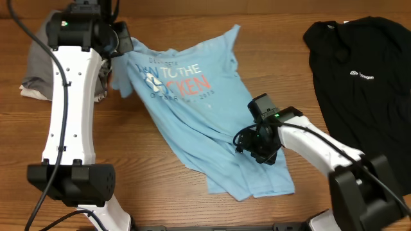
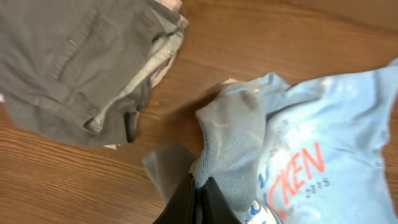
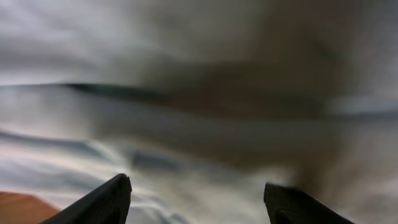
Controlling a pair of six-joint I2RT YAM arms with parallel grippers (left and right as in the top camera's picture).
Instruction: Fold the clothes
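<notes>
The light blue T-shirt [image 1: 192, 122] lies crumpled on the wooden table, coral-and-white letters facing up. My left gripper [image 2: 198, 186] is shut on a bunched edge of the shirt [image 2: 236, 130] at its upper left, near the sleeve. In the overhead view the left gripper [image 1: 115, 48] sits at the shirt's top left corner. My right gripper [image 1: 257, 151] is down on the shirt's lower right part. In the right wrist view its fingers [image 3: 196, 196] are open wide, close over blurred blue cloth.
A black T-shirt [image 1: 359, 70] with a small white logo lies at the back right. Grey trousers [image 2: 74, 62] lie in a heap at the back left, also seen in the overhead view [image 1: 35, 77], next to the left arm.
</notes>
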